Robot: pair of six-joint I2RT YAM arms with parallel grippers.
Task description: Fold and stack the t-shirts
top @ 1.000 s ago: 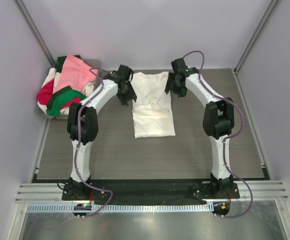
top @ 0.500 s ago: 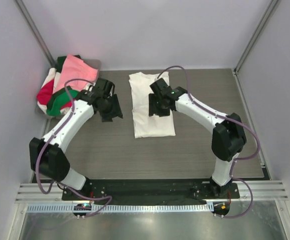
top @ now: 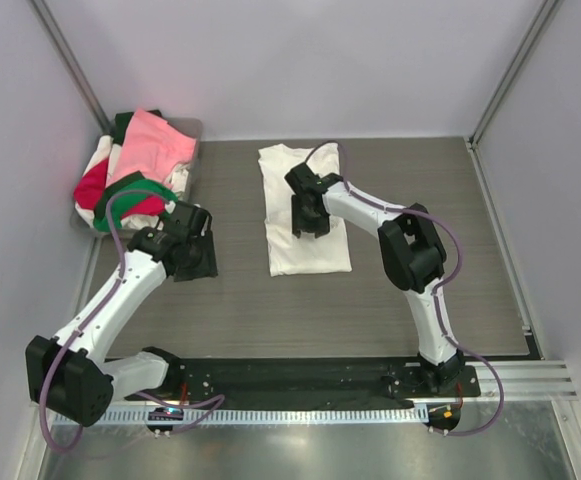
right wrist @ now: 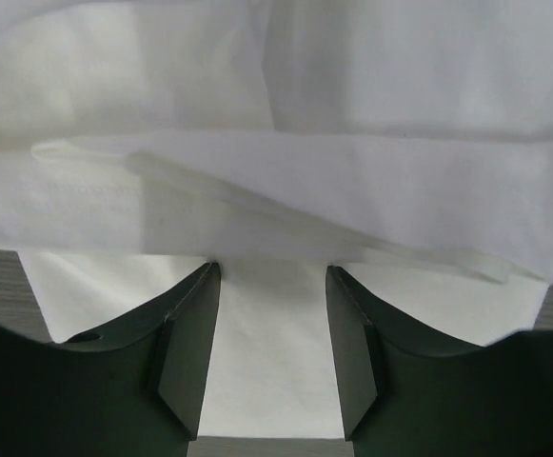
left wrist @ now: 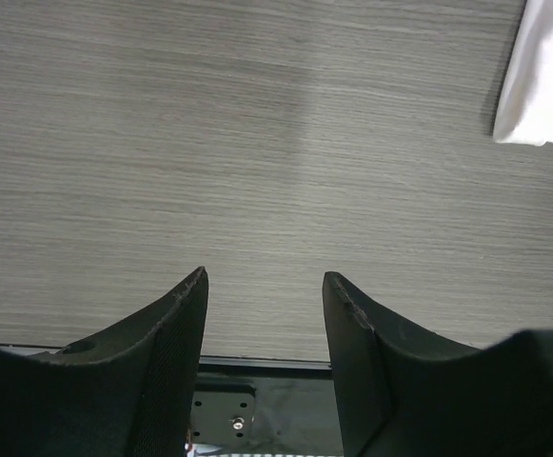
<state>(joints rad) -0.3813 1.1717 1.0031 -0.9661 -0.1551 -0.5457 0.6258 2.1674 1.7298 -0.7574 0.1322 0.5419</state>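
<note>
- The right claw [top: 308, 214] is hanging low over the white t-shirt [top: 310, 252], which is lying folded into a long strip on the table [top: 420, 300].
- In the right wrist view its jaws are standing moderately apart, and nothing is sitting pinched between the fingers [right wrist: 192, 333].
- A folded band of the white t-shirt [right wrist: 276, 95] is running crosswise just ahead of the right claw [right wrist: 271, 271], right at the fingertips, while a flat layer of the same cloth is showing underneath, in the gap between them.
- From above, the shirt is stretching out on both sides of that claw: the neck end beyond it, the hem end nearer the arm bases.
- The left claw [top: 192, 255] is hovering over bare table, well apart from the white tee lying off to its side.
- Its jaws are standing open too, about as far apart, with wood-grain table [left wrist: 257, 143] and the dark rail at its edge showing between the fingers [left wrist: 167, 333] of the left claw [left wrist: 265, 278].
- Only a corner of the white tee [left wrist: 543, 86] is peeking in ahead and to the right of that claw.
- The other t-shirts [top: 135, 175] are sitting in a loose heap beyond the left claw at the far corner: pink [top: 150, 145] on top, red [top: 90, 185] and green [top: 130, 192] spilling out below.
</note>
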